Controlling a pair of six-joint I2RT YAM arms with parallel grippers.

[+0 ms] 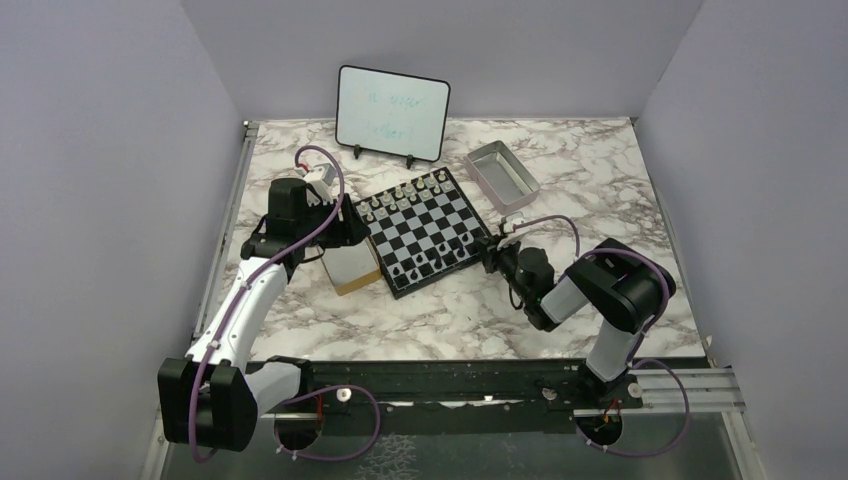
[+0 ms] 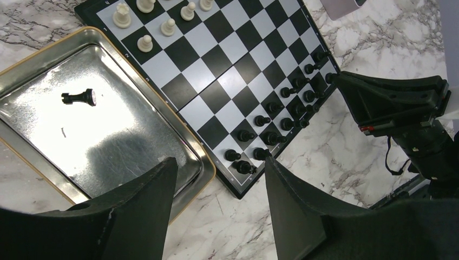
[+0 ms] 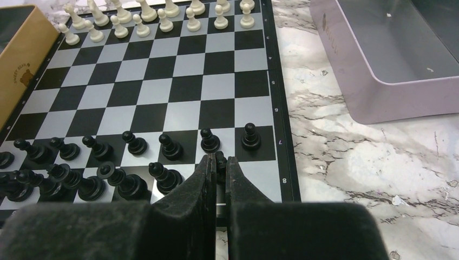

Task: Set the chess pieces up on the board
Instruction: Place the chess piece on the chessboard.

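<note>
The board point(image 1: 425, 228) sits mid-table. White pieces point(image 3: 162, 16) line its far rows and black pieces point(image 3: 135, 143) fill most of the two near rows.

The right gripper point(image 3: 220, 165) is low over the nearest row, close to the board's right edge. Its fingers point(image 3: 203, 179) are all but pressed together on a small dark thing, seemingly a black piece point(image 3: 220, 158), though they hide most of it.

The left gripper point(image 2: 219, 165) hangs spread and holds nothing. It is above the rim of the tan box point(image 1: 352, 268), which lies just beside the board's left edge. Another black piece point(image 2: 80, 98) lies on its side on the box's shiny floor.

A grey tray point(image 1: 502, 176) stands off the board's far right corner.
</note>
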